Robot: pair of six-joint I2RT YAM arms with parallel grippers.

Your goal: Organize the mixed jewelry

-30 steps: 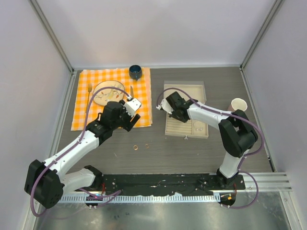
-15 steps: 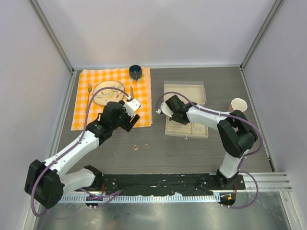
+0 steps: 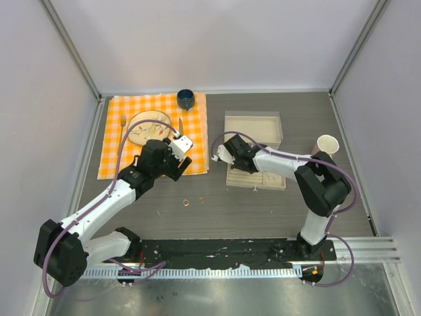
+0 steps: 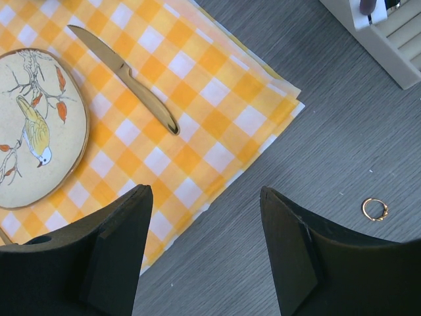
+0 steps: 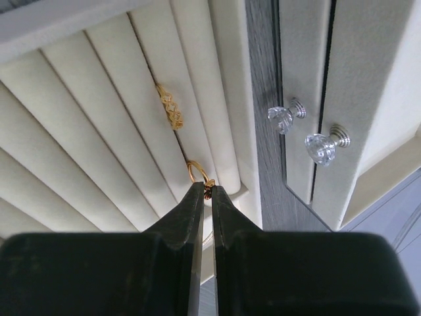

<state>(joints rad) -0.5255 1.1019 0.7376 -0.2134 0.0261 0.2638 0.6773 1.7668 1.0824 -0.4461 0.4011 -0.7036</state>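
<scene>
From above, the left gripper (image 3: 172, 164) is seen hovering over the near right corner of the checked cloth (image 3: 108, 151), jaws spread, nothing held. It is judged to be parked there because the two loose rings (image 3: 186, 202) lie on the bare table (image 3: 263, 210) just in front of the cloth, likely the next pick. The right gripper (image 3: 227, 153) is set low at the left edge of the ridged tray (image 3: 240, 179), where rings are meant to be slotted. A second beige tray (image 3: 253, 124) is placed right behind it, a paper cup (image 3: 327, 143) off to the right.

On the left wrist view, both fingers (image 4: 112, 257) are shown wide apart and empty. One of the loose rings (image 4: 374, 209) is caught to the right on grey table, well clear of the fingers. The knife (image 4: 128, 76) and bird plate (image 4: 36, 125) are laid on the cloth as a place setting, not sorting targets.

On the right wrist view, the fingertips are clamped together on a small gold ring (image 5: 196, 172), pinched by its lower edge so the loop can be stood in a groove between two ridges. A woven gold band (image 5: 170, 105) is already seated further up the same groove, so like pieces appear to be grouped. Two crystal studs (image 5: 284, 117) are seen across the grey gap to the right; they are set on beige panels.
</scene>
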